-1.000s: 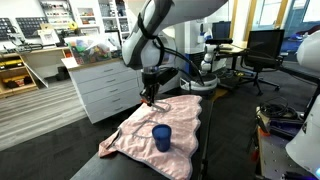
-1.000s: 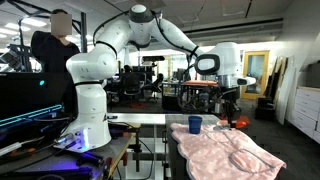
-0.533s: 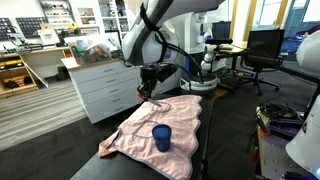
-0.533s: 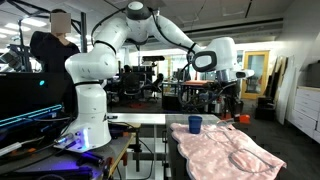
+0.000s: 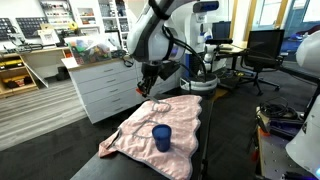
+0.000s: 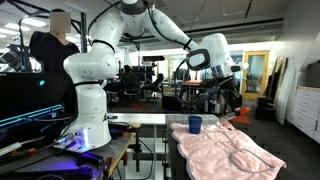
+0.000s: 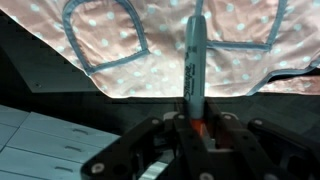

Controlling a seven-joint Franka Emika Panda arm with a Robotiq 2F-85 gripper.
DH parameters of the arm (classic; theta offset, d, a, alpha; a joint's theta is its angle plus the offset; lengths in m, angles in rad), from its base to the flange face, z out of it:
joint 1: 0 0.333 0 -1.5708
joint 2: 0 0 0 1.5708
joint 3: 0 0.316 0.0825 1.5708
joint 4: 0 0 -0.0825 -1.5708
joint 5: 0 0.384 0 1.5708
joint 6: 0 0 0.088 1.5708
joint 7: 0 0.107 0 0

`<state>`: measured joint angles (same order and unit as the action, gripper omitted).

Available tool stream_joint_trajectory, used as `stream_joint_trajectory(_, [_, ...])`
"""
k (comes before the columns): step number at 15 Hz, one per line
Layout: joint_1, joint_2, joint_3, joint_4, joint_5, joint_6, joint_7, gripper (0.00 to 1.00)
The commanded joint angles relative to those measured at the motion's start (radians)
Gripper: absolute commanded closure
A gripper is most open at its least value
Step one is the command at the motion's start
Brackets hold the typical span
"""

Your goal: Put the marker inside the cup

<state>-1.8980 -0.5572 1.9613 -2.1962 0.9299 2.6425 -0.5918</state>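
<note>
In the wrist view the marker (image 7: 194,60) is a slim grey-bodied pen with a red-orange patch down at the jaws. My gripper (image 7: 195,126) is shut on its lower end, and the pen points out over the pink cloth (image 7: 120,40). In both exterior views the gripper (image 5: 148,88) (image 6: 233,108) hangs above the far edge of the cloth (image 5: 140,135), clear of it. The small blue cup (image 5: 161,137) (image 6: 194,125) stands upright on the cloth, nearer the front in one exterior view and well apart from the gripper.
The pink cloth (image 6: 225,150) covers most of a dark table. A white drawer cabinet (image 5: 105,85) stands beside the table, behind the gripper. A person (image 6: 55,50) stands behind the robot's base (image 6: 90,115). Office chairs and desks fill the background.
The gripper has risen off the cloth with the marker in it, and the arm's wrist has swung upward. The cup and cloth have not moved.
</note>
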Motion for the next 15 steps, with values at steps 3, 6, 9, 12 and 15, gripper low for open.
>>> stream_joint_trajectory(3, [0.059,0.163,-0.022,-0.101,-0.039,0.135,-0.054,0.93])
stream_joint_trajectory(6, [0.093,0.180,-0.047,-0.120,-0.005,0.154,-0.105,0.93])
stream_joint_trajectory(9, [0.116,0.219,-0.047,-0.142,0.010,0.200,-0.152,0.93])
stream_joint_trajectory(12, [0.145,0.256,-0.049,-0.165,0.014,0.256,-0.192,0.93])
stream_joint_trajectory(15, [0.177,0.297,-0.055,-0.186,0.008,0.310,-0.221,0.93])
